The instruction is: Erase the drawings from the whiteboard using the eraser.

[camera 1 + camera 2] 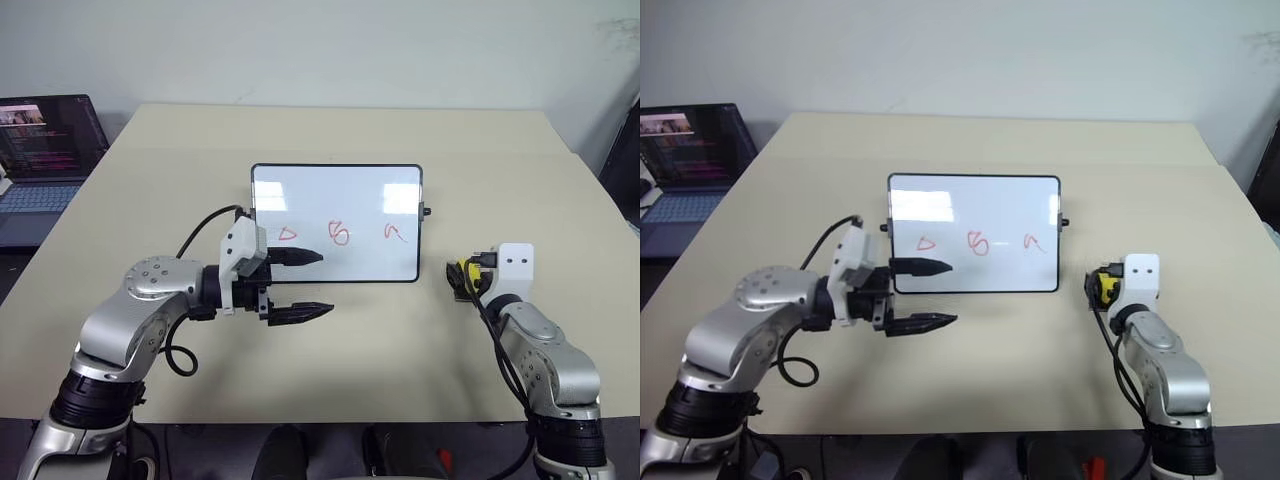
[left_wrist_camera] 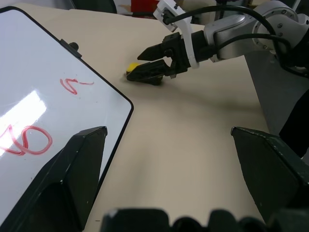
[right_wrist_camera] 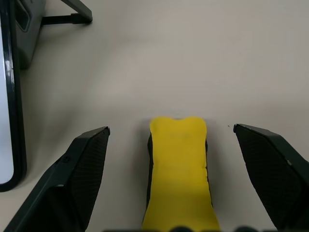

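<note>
While the whiteboard (image 1: pixel 336 222) stands near the middle of the beige desk (image 1: pixel 330 135), the eraser (image 3: pixel 178 174) sits on the desk just off the board's right edge, apart from the frame. Yellow top up, dark underside on the desk.

Right claw (image 3: pixel 174 181): spread wide, one black finger on each side of the eraser. Gaps show between the block and both fingers in the right wrist view; nothing gripped. From the left wrist view the same claw (image 2: pixel 147 63) sits low over the yellow block, pointing toward the board's near right corner.

Left claw (image 1: pixel 305 285): open, empty. Points across toward the robot's right, at the board's front-left corner. Upper finger (image 1: pixel 298 258) overlaps the board's lower-left area, just below the triangle; lower finger hangs over bare desk in front of the frame. Cannot tell whether the upper finger touches the board surface.

Drawings (image 1: pixel 340 234): all three red marks intact in a row across the lower half of the board — triangle left, round scribble middle, hooked curve right. Glare patches on the board above them.

Laptop (image 1: pixel 45 150) open at the far left, off the desk's edge, screen lit.
</note>
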You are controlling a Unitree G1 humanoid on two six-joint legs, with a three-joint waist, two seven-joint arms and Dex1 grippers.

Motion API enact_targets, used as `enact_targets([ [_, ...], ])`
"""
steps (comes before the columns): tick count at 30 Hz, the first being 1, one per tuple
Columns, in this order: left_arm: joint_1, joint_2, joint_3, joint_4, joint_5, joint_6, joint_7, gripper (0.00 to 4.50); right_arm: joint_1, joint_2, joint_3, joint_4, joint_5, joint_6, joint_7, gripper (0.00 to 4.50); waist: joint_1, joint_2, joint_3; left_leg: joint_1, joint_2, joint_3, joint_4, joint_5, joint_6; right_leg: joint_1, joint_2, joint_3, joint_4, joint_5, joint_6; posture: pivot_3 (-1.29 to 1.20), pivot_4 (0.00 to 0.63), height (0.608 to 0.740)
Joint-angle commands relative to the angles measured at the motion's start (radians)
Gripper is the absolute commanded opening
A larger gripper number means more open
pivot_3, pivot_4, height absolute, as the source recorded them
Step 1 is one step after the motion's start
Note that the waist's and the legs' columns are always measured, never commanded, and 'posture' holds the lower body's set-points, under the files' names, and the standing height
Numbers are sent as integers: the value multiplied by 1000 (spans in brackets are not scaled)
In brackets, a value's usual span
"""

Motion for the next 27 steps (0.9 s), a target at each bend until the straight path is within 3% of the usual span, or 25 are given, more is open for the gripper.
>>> enact_targets([
  [1,-5,9,10,-41,2,-29,-19,4500,-9,-1,-26,-7,-8,-28,14,4454,0,0,0,0,0,0,0,0,0,0,0,0,0,0,0,0,150,740],
  [6,-3,5,-3,-35,15,-43,-32,4500,2,-3,-19,8,-22,-30,24,4454,0,0,0,0,0,0,0,0,0,0,0,0,0,0,0,0,150,740],
  [9,0,1,-3,-33,19,-46,-37,4500,2,0,-17,17,-30,-33,28,3616,0,0,0,0,0,0,0,0,0,0,0,0,0,0,0,0,150,740],
  [16,14,0,-7,-27,38,-63,-45,4500,0,1,-9,38,-46,-36,36,1161,0,0,0,0,0,0,0,0,0,0,0,0,0,0,0,0,150,740],
  [27,61,18,54,-21,71,-25,66,4500,38,-49,15,-127,-19,-17,129,1103,0,0,0,0,0,-2,0,0,0,0,0,0,0,0,0,0,150,740],
])
